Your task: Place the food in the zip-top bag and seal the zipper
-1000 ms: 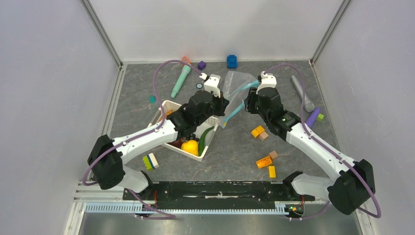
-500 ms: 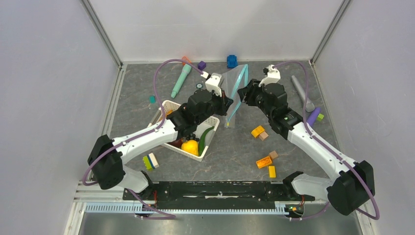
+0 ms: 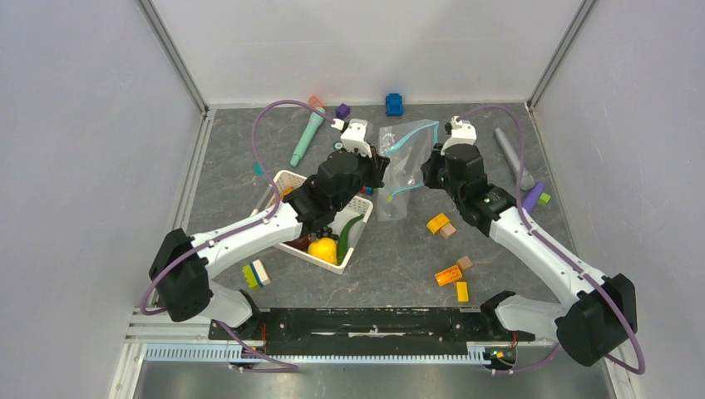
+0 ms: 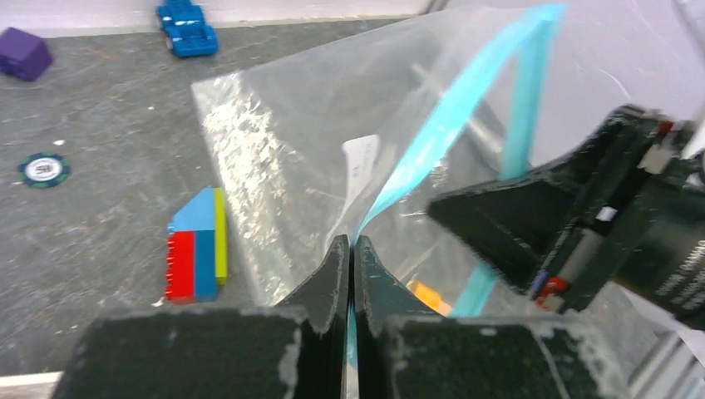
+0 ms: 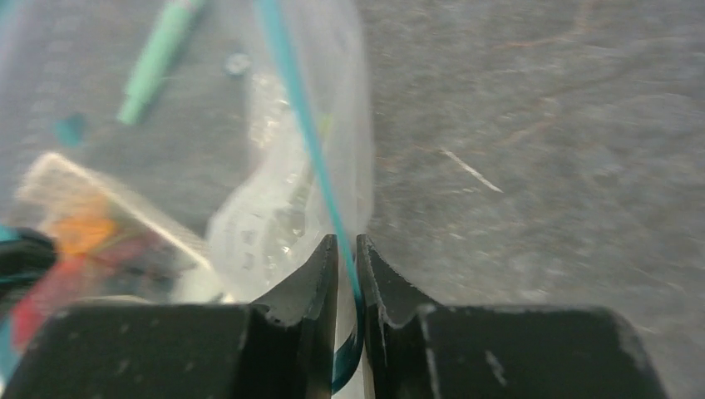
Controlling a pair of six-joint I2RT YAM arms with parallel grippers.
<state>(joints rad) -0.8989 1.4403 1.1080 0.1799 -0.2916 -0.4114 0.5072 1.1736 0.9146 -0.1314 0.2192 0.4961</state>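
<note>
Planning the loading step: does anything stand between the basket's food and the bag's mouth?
Yes: the left arm lies across the white basket, over some food; the yellow fruit and green pod show beside it. The left gripper and right gripper each pinch the zipper, so neither is free.

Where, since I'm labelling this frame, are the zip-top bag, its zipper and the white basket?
zip-top bag (image 3: pixel 397 170): top view, clear panel's middle.
zipper (image 4: pixel 453 125): left wrist view, light-blue strip's upper run.
white basket (image 3: pixel 291 174): top view, far corner rim.
</note>
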